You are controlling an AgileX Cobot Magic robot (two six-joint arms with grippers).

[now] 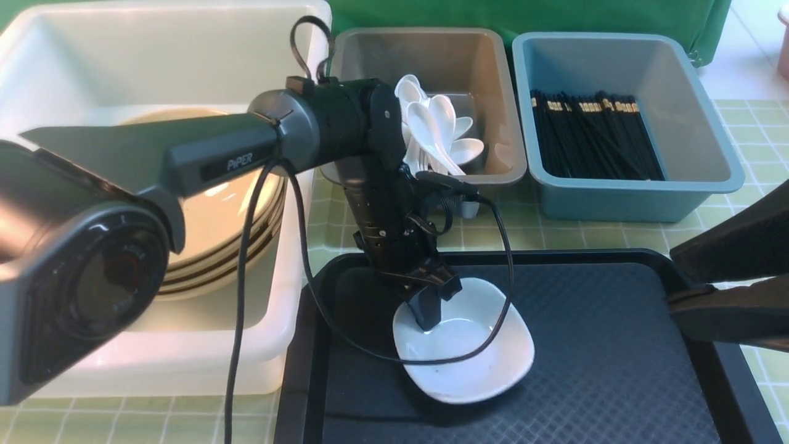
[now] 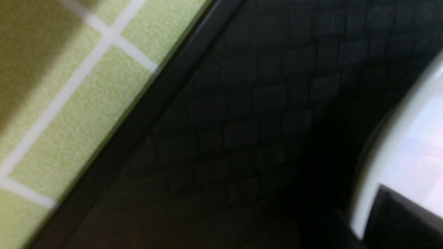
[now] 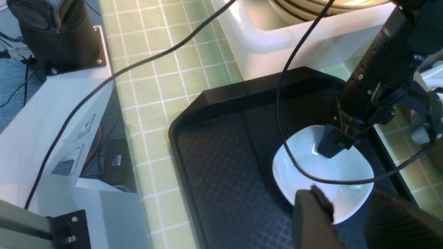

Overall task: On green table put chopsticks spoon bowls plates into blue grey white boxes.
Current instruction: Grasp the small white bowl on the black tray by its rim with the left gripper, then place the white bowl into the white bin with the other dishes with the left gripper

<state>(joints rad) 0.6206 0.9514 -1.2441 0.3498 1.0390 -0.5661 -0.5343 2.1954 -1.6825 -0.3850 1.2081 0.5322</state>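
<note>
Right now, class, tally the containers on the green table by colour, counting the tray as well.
White tub: 1
Grey-brown tub: 1
Blue tub: 1
Black tray: 1
Total: 4

"PiPER", white lettering, on left arm (image 1: 241, 161) housing; no other text legible.

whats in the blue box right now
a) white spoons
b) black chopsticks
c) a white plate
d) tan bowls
b, the blue box holds a pile of black chopsticks, while the spoons lie in the grey box and the bowls are stacked in the white box.
</note>
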